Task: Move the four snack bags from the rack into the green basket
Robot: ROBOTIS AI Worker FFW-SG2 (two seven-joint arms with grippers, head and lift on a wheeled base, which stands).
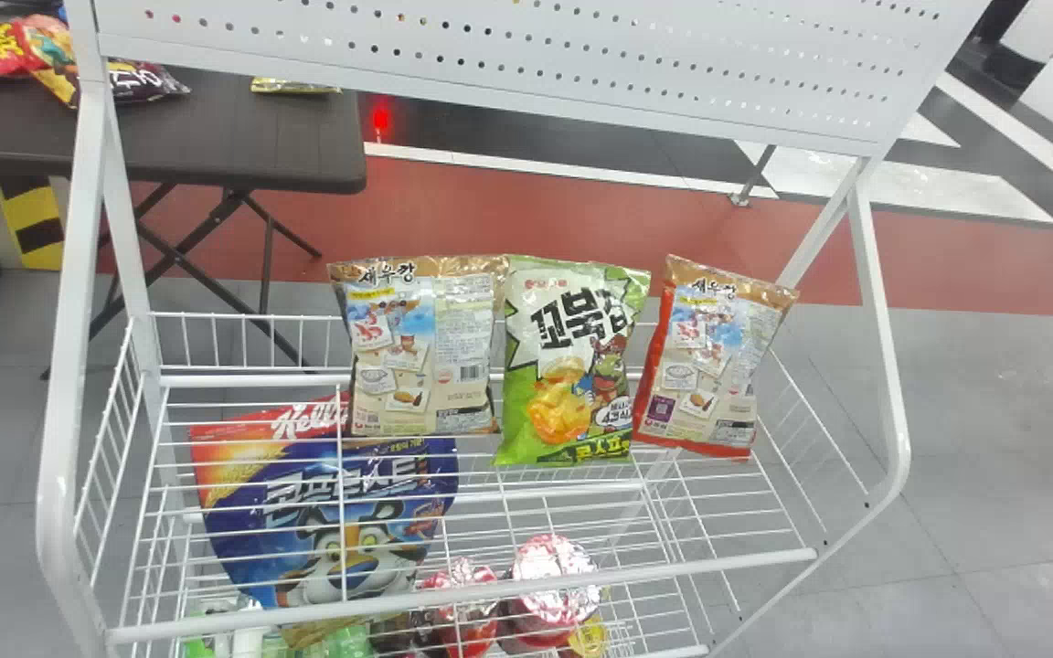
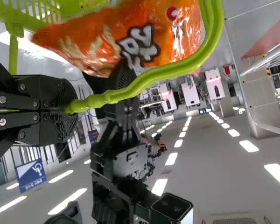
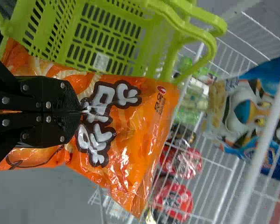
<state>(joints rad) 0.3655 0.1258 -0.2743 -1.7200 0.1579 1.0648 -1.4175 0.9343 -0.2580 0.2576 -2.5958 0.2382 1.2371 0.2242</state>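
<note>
The jaws of the left gripper (image 2: 72,107) are closed around the handle (image 2: 168,69) of the green basket (image 3: 100,32); those of the right gripper (image 3: 79,111) are clenched on the orange snack bag (image 3: 130,135), pinching its wrinkled film. The orange bag lies close beside the basket's slotted wall, and in the left wrist view the curved handle crosses in front of part of it. How much of the bag, if any, sits within the basket cannot be told.

The other three snack bags are on the wire rack (image 1: 472,594), in a row toward the back of its upper shelf. The brown-topped bag (image 1: 417,347) is at the robot's left and nearly upright; the green snack bag (image 1: 572,366) occupies the middle, its upper corner meeting the first; the red-edged bag (image 1: 718,356) is at the right, tilted, with its top leaning outward to the right.

Below, seen through the wires, are a large blue cereal bag (image 1: 325,521) on the left and, nearer the middle, red packages (image 1: 549,585) with shiny tops. Beyond the rack, on the left, a dark folding table (image 1: 243,137) bears further packets (image 1: 10,46).
</note>
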